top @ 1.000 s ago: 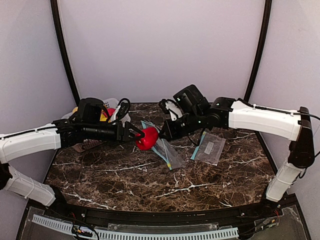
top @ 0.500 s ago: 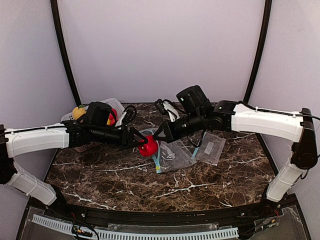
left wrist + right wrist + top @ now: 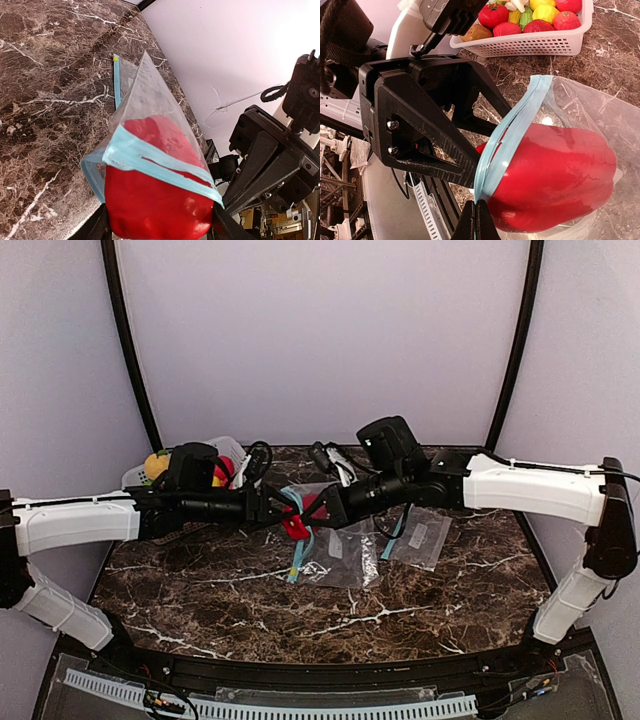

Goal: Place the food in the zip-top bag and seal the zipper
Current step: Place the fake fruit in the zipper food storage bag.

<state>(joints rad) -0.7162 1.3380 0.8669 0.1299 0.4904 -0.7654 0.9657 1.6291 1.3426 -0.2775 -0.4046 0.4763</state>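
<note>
The right gripper (image 3: pixel 477 222) pinches the blue rim of the bag (image 3: pixel 580 107), lifting its mouth open so the left gripper (image 3: pixel 280 512), clamped on 1 red pepper (image 3: pixel 155 195), can push it in; the pepper sits partly inside, while other food (image 3: pixel 540 17) waits in the basket (image 3: pixel 540 46)

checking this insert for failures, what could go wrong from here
1. The right gripper pinches the zip-top bag at one spot on its blue rim; the push could tug it free.
2. The red pepper nearly fills the mouth, with the rim draped across it, so it may snag instead of sliding in.
3. The left gripper grips the pepper right at the mouth; pulling out could drag it back.
</note>
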